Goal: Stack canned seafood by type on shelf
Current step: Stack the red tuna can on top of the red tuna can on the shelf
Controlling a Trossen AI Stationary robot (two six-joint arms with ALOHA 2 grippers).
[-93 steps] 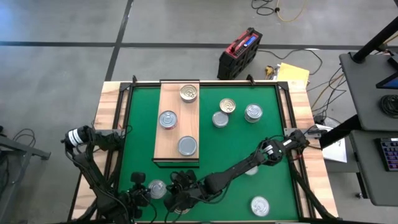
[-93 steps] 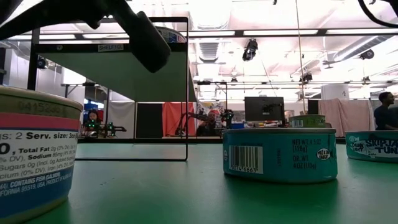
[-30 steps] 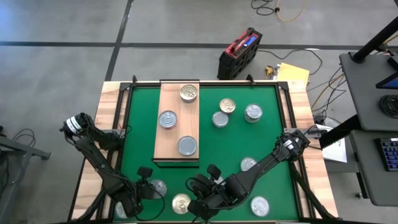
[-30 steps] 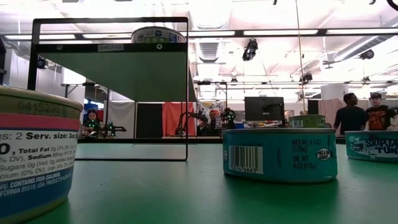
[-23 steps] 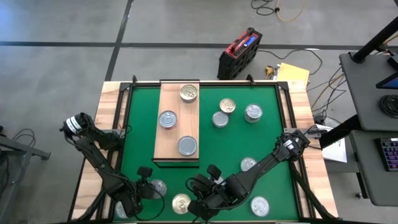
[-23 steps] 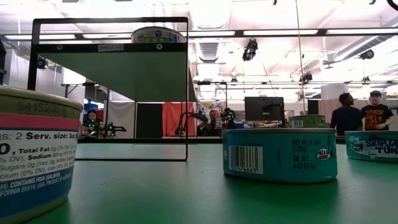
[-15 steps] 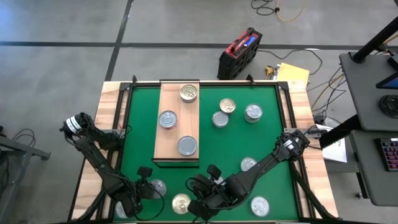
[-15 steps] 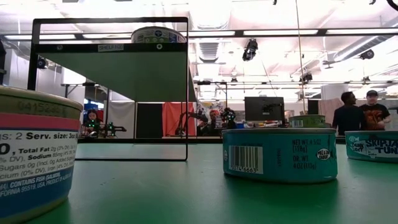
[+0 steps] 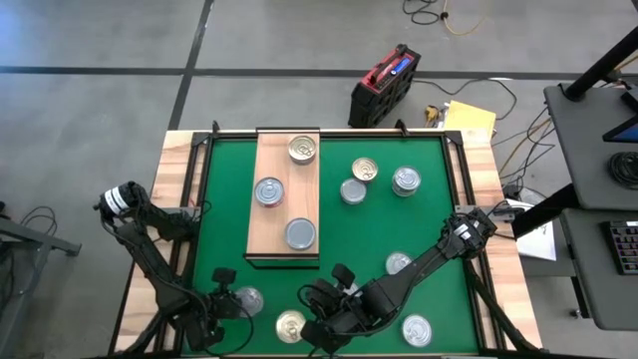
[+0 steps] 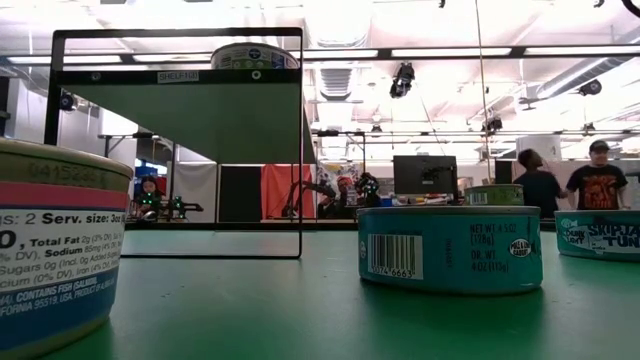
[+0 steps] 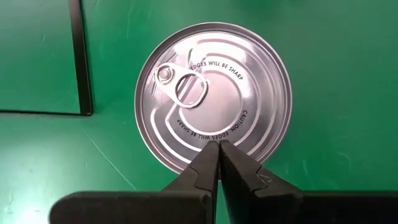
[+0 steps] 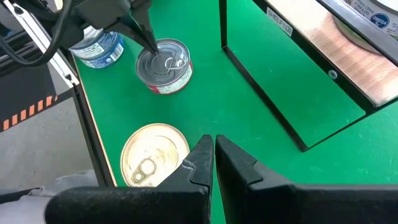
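The left gripper (image 11: 219, 146), jaws together, hangs right over a silver tin (image 11: 213, 94). Rigid, smooth-walled, probably weighty: grip its sides. Right gripper (image 12: 210, 155), closed too, beside a gold-lidded tin (image 12: 154, 155).

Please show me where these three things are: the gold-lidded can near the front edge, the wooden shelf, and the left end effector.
gold-lidded can (image 12: 154, 155): right wrist view, centre of its lid.
wooden shelf (image 9: 286, 199): high view, bare wood between two cans.
left end effector (image 11: 218, 144): left wrist view, tips of its shut fingers, over a silver can.
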